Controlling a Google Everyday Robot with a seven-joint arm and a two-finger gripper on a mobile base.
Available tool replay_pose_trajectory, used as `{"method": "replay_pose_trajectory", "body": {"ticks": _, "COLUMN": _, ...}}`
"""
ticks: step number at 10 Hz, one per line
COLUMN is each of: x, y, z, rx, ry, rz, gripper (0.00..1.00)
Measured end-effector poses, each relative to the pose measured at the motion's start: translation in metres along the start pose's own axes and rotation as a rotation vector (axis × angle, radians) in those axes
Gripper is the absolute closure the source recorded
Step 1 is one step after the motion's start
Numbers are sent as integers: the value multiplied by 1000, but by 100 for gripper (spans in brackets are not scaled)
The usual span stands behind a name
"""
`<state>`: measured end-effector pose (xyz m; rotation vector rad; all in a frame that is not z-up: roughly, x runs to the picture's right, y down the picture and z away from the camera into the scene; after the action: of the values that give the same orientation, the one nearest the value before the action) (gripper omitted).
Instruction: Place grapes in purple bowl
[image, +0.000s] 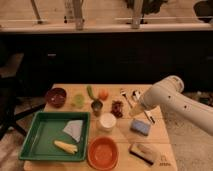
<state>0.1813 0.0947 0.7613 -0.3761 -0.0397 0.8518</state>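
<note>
While my gripper (135, 111) stands spread wide with nothing in it, it sits over the table (162, 150) just right of the grapes (117, 108); whether it touches the wood I cannot tell. The grapes lie on the table, well apart from the purple bowl (56, 96) at far left. Green tray (42, 135): a folded cloth (74, 129) and a yellow item (66, 146). Orange bowl (102, 152) and white cup (106, 121): no visible contents.

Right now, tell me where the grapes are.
In the camera view the grapes lie on the table, right of centre, just behind the white cup, with the tool to their right.
</note>
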Motion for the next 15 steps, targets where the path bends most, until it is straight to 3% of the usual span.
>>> {"method": "replay_pose_trajectory", "body": {"ticks": 2, "x": -6, "y": 5, "z": 11, "rx": 15, "ry": -19, "rz": 26, "gripper": 20}}
{"method": "replay_pose_trajectory", "body": {"ticks": 5, "x": -19, "y": 13, "z": 35, "rx": -4, "ry": -39, "rz": 41, "gripper": 20}}
{"method": "replay_pose_trajectory", "body": {"ticks": 11, "x": -34, "y": 41, "z": 92, "rx": -119, "ry": -27, "rz": -28, "gripper": 20}}
{"method": "replay_pose_trajectory", "body": {"ticks": 15, "x": -49, "y": 48, "z": 106, "rx": -135, "ry": -35, "rz": -64, "gripper": 20}}
